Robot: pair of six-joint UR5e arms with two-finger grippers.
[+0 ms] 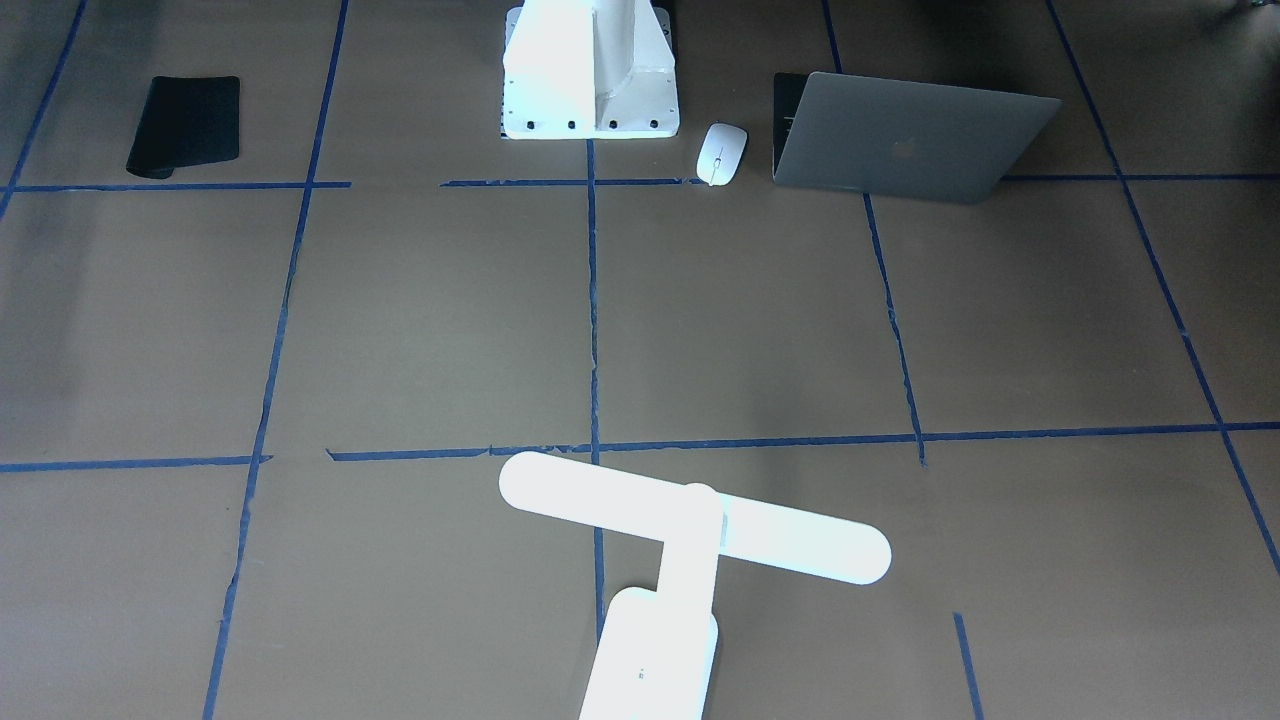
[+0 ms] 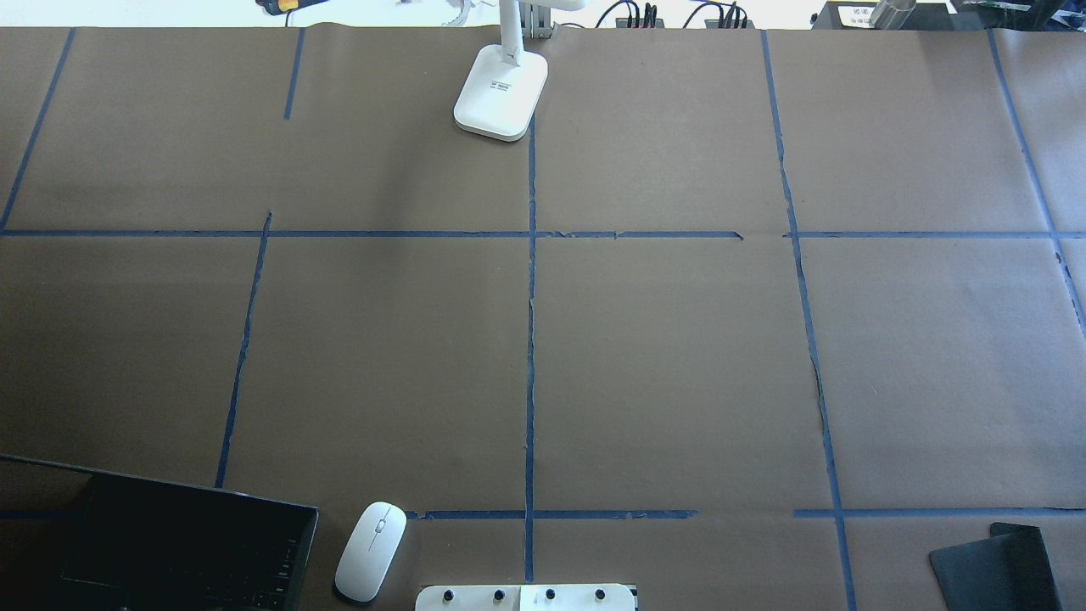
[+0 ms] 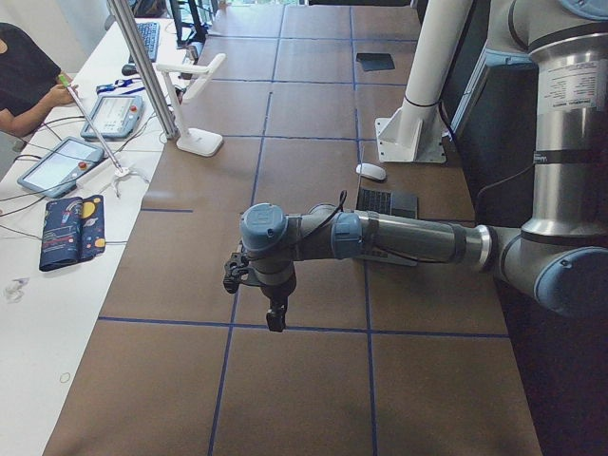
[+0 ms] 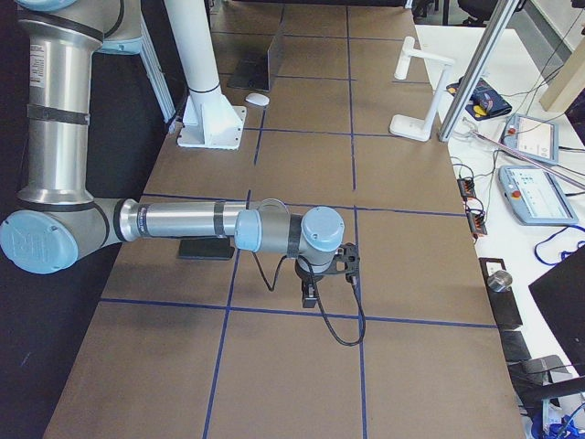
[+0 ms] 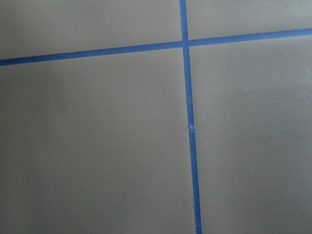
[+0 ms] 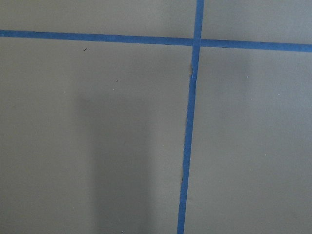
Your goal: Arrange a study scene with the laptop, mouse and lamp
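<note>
The space-grey laptop (image 1: 915, 135) stands open near the robot's base on its left side, its dark keyboard (image 2: 170, 543) facing the robot. Beside it, between laptop and pedestal, lies the white mouse (image 2: 371, 552) (image 1: 721, 152). At the table's far edge stands the white lamp (image 1: 690, 515) on its base (image 2: 501, 102). My left gripper (image 3: 275, 321) hangs over bare table well left of the laptop. My right gripper (image 4: 310, 297) hangs over the table's right end. Both show only in the side views, and I cannot tell if they are open or shut.
A black mouse pad (image 1: 185, 125) (image 2: 997, 568) lies at the near right corner. The white bolted pedestal (image 1: 590, 70) stands at the near middle edge. A person (image 3: 24, 81) sits at a side table with tablets (image 3: 55, 163) beyond the far edge. Blue tape lines grid the brown table.
</note>
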